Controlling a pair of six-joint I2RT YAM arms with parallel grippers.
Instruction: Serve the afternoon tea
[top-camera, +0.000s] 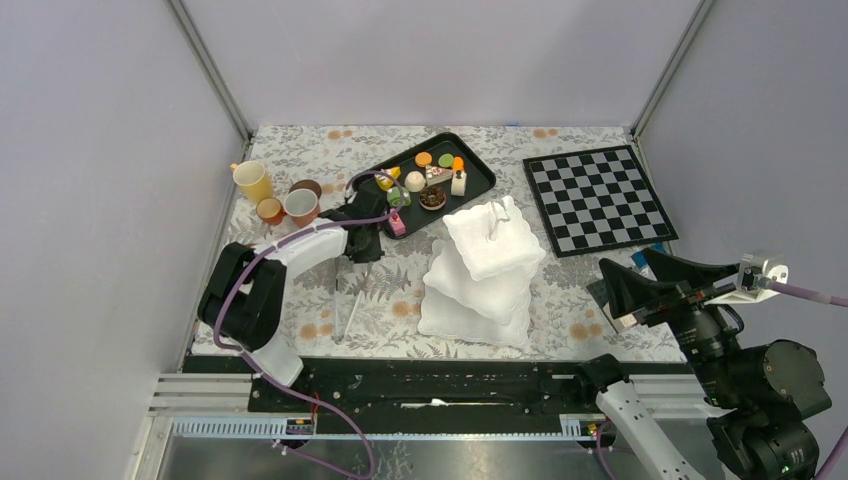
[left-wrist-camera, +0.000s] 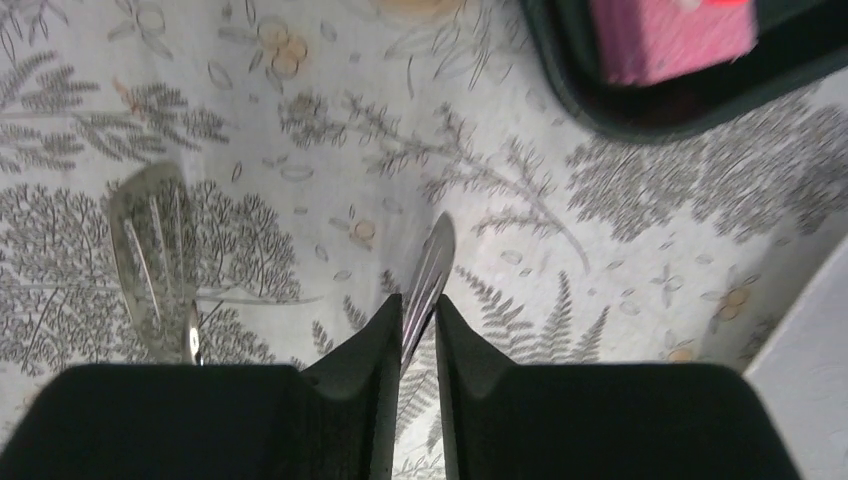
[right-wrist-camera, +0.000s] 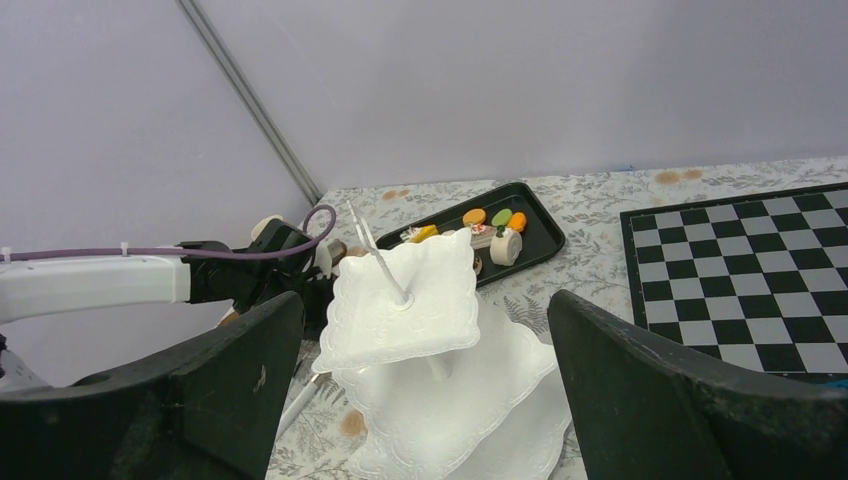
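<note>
The white three-tier stand (top-camera: 485, 265) stands at mid-table, its tiers bare; it also shows in the right wrist view (right-wrist-camera: 410, 290). Small toy cakes and macarons (top-camera: 430, 175) lie on the black tray (top-camera: 480, 180). A pink cake (top-camera: 397, 224) sits at the tray's near corner, also in the left wrist view (left-wrist-camera: 670, 30). My left gripper (top-camera: 365, 245) is nearly shut and empty above a silver knife (left-wrist-camera: 425, 285), low over the cloth beside the tray; a slotted cake server (left-wrist-camera: 150, 260) lies to the left. My right gripper (top-camera: 625, 290) is open and empty, right of the stand.
A yellow cup (top-camera: 252, 180), a white cup (top-camera: 300, 205) and small brown cups (top-camera: 306, 186) cluster at the far left. A chessboard (top-camera: 597, 198) lies at the far right. Grey walls close in the table on three sides.
</note>
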